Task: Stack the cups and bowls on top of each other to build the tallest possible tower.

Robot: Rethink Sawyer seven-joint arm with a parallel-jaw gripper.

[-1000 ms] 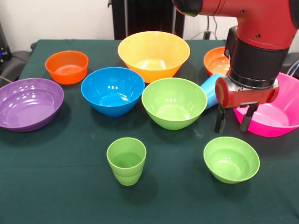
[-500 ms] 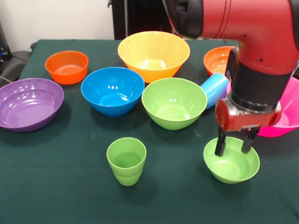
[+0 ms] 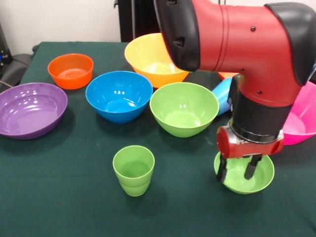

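Looks like a robotics lab or test room, not a home. Shown by the large red and black robot arm (image 3: 247,59) working over a table draped in dark green cloth (image 3: 59,197), set out with glossy plastic bowls in bright colours. Behind the table, a plain pale wall (image 3: 59,19), a black upright stand (image 3: 143,19) and loose cables (at the far right corner).

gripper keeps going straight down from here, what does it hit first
Most likely the small green bowl: the open gripper points down with one finger outside its near rim, one inside. Exact depth is hard to judge.
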